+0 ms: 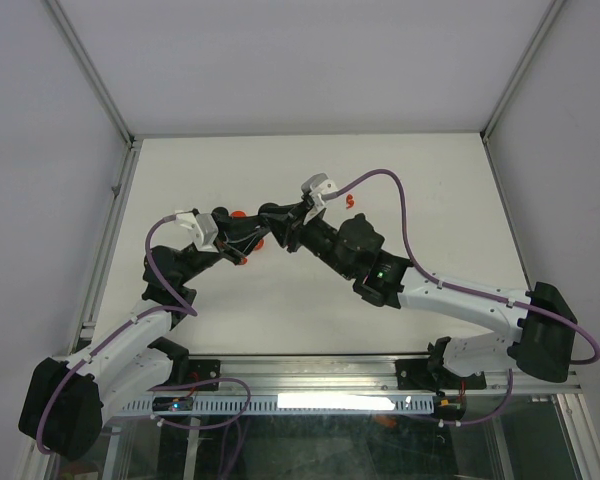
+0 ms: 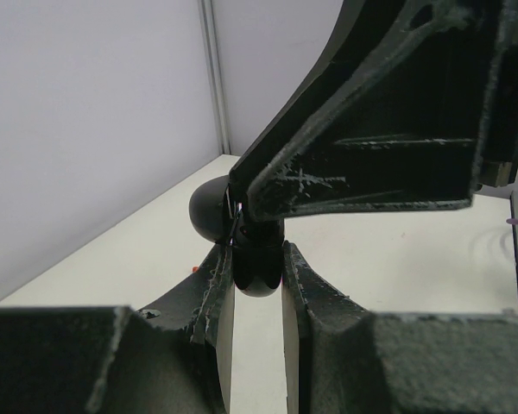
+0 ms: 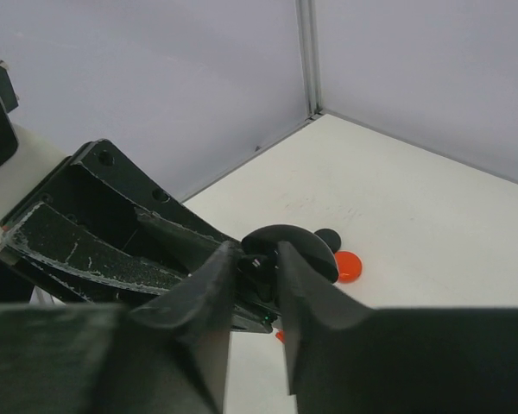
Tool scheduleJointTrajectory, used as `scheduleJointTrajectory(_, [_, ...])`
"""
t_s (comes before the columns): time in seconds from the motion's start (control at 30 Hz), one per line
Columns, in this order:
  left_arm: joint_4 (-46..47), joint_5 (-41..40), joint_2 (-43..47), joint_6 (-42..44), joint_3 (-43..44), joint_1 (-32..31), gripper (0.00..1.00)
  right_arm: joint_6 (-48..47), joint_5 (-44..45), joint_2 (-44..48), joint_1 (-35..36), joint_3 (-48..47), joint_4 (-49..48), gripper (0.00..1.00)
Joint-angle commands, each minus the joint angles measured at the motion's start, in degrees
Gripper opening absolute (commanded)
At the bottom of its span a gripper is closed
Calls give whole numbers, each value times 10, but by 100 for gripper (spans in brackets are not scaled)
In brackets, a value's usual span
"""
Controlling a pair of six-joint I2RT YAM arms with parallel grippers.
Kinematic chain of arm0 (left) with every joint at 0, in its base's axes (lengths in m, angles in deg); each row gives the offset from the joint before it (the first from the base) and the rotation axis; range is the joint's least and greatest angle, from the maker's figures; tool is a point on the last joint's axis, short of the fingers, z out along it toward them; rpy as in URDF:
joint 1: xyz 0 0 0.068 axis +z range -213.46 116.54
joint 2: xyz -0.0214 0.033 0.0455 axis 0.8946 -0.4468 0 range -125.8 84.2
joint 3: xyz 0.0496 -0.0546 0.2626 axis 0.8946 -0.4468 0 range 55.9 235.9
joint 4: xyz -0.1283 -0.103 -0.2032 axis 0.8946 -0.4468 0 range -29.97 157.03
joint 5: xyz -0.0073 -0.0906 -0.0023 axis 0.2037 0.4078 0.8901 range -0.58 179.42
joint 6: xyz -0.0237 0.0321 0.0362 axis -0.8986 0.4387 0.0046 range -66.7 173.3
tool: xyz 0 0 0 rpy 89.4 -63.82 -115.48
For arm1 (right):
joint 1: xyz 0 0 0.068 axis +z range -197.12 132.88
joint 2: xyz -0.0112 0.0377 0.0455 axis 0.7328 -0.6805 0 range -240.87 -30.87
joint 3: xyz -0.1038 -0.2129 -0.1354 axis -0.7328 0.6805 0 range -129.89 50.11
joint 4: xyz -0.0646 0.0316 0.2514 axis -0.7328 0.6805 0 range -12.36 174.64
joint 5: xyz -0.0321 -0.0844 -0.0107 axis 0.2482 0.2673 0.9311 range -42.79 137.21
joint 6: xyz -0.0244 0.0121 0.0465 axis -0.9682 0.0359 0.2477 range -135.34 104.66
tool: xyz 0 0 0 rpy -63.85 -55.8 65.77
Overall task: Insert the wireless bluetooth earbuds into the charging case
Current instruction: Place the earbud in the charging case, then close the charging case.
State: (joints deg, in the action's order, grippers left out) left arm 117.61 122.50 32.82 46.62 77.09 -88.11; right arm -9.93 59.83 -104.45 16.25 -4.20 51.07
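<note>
The charging case (image 2: 257, 269) is a small glossy black shell with its rounded lid (image 2: 210, 211) hinged open. My left gripper (image 2: 257, 257) is shut on the case and holds it above the table. My right gripper (image 3: 257, 255) is shut on a tiny black earbud (image 3: 262, 266) and holds it right at the open case, whose lid (image 3: 304, 242) shows behind the fingers. Whether the earbud sits in its socket is hidden. In the top view the left gripper (image 1: 250, 241) and right gripper (image 1: 279, 222) meet tip to tip at mid-table. A red earbud (image 1: 352, 201) lies further right.
A round black disc (image 3: 328, 237) and a red disc (image 3: 348, 266) lie on the white table (image 3: 432, 224) beyond the case. Another small red piece (image 3: 281, 335) lies under the grippers. Grey walls close the table's back and sides.
</note>
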Motion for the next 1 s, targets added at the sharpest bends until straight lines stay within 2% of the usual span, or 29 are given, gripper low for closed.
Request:
scheduleJointTrajectory(0.0, [26, -3, 9, -7, 6, 4, 0, -27, 6, 12, 3, -10, -6, 36])
scheduleJointTrajectory(0.37, [11, -5, 4, -4, 11, 4, 0, -27, 6, 50, 3, -44, 64, 36])
scheduleJointTrajectory(0.4, [7, -4, 1, -4, 13, 4, 0, -46, -23, 54, 3, -54, 83, 49])
scheduleJointTrajectory(0.43, [4, -2, -1, -5, 15, 4, 0, -55, -37, 58, 2, -65, 103, 55])
scheduleJointTrajectory(0.5, [1, 4, -7, -9, 19, 4, 0, -62, -63, 64, -3, -92, 154, 62])
scheduleJointTrajectory(0.57, [2, 18, -13, -14, 22, 4, 0, -62, -63, 67, -20, -123, 208, 62])
scheduleJointTrajectory(0.6, [1, 26, -15, -16, 24, 4, 0, -53, -117, 67, -32, -133, 229, 69])
scheduleJointTrajectory(0.67, [2, 46, -21, -18, 28, 4, 0, -37, -179, 70, -67, -143, 262, 74])
scheduleJointTrajectory(0.97, [43, 161, -44, -47, 40, 4, 0, 28, -467, 53, -201, -147, 318, 86])
